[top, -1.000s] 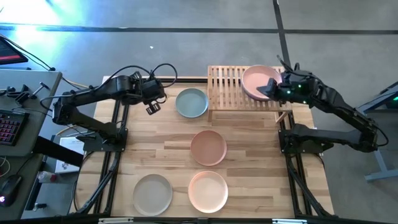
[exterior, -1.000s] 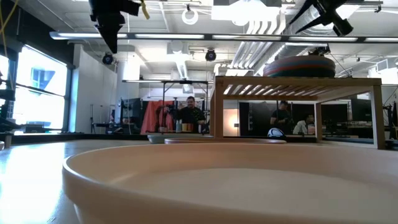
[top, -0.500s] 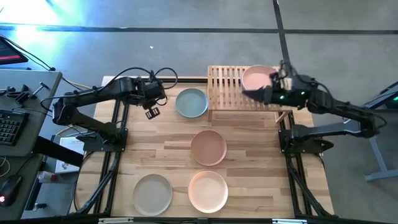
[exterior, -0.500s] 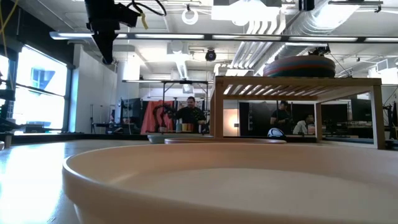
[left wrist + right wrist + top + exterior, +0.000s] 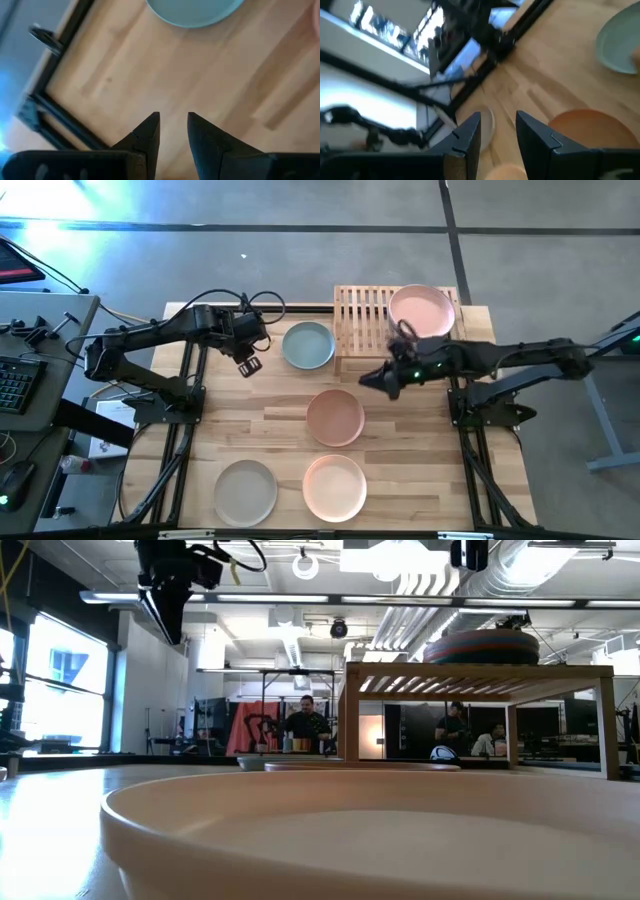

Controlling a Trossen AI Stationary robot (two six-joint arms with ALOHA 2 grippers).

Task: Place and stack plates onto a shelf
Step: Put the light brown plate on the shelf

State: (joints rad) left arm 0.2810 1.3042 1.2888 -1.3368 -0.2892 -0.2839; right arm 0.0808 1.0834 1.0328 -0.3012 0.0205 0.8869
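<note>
Right pincer (image 5: 383, 381) hovers with nothing between its slightly parted fingers, just right of the tan plate (image 5: 335, 417) in the middle of the tabletop (image 5: 270, 425) and in front of the shelf (image 5: 360, 320). Nearest the front edge lie two plates side by side: the beige-grey plate (image 5: 246, 492) on the left and the peach plate (image 5: 335, 486) on the right, whose rim fills the low view. The tan plate sits just beyond the peach one. Farther back, the pale grey-blue plate (image 5: 308, 345) rests on the tabletop just left of the shelf. Left pincer (image 5: 248, 361) hangs above the bare wood just left of that plate, its fingers a little apart and empty. At the far edge stands the shelf of light slats, with the pink plate (image 5: 422, 311) on top of a stack of plates (image 5: 483, 646) at its right end; the left half of the shelf is bare. Beyond the tabletop, the low view shows people (image 5: 305, 718) in the room.
</note>
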